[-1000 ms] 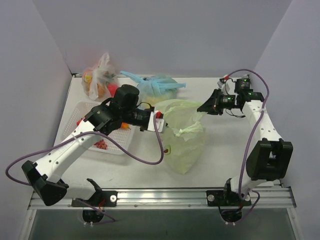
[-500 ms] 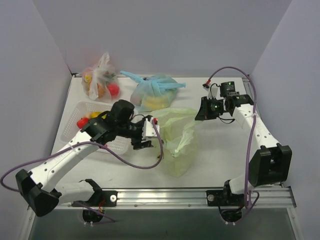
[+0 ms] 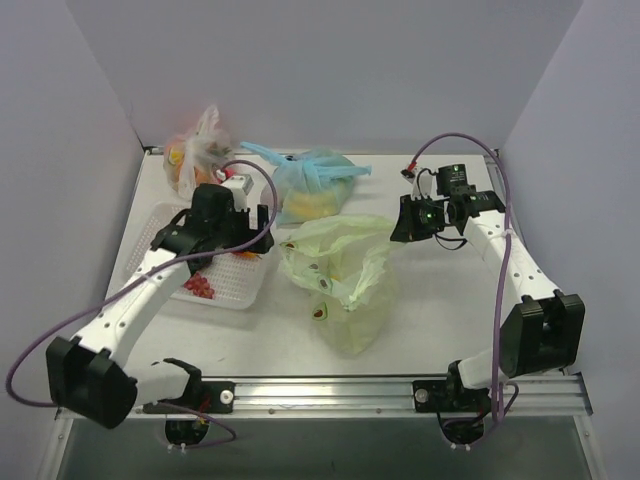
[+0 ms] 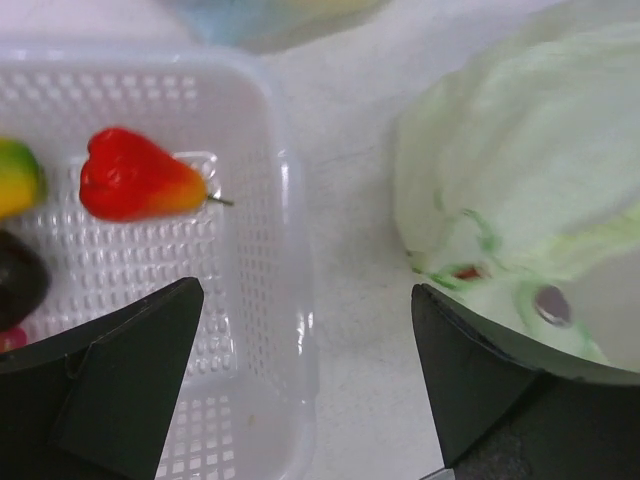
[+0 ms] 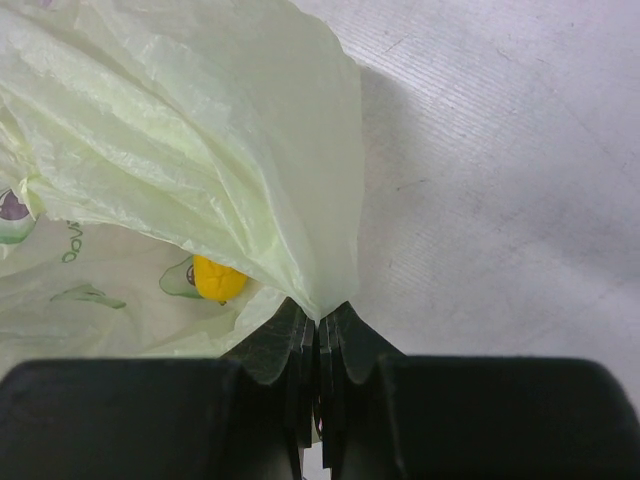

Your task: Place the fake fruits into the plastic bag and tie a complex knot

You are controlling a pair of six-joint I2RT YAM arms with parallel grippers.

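**Q:** Where are your hands right now?

**A:** My left gripper hangs over the basket, above the wall nearest the plastic bag. Its jaws are spread wide and empty. My right gripper is pinched flat on a fold of the bag, on the side away from the basket, and lifts that edge.

**Q:** And the fruit?

**A:** A yellow piece shows through the bag's film. A red fruit lies in the basket close to that same wall. A yellow-green one and a dark one sit deeper in.

**Q:** How do you take the next one well?

**A:** I judge the red fruit easiest. I should shift further over the basket, drop straight down, straddle its broad body rather than the thin stem, and close gently, because smooth plastic may squirt free. My right must not slacken, or the bag's mouth may collapse.
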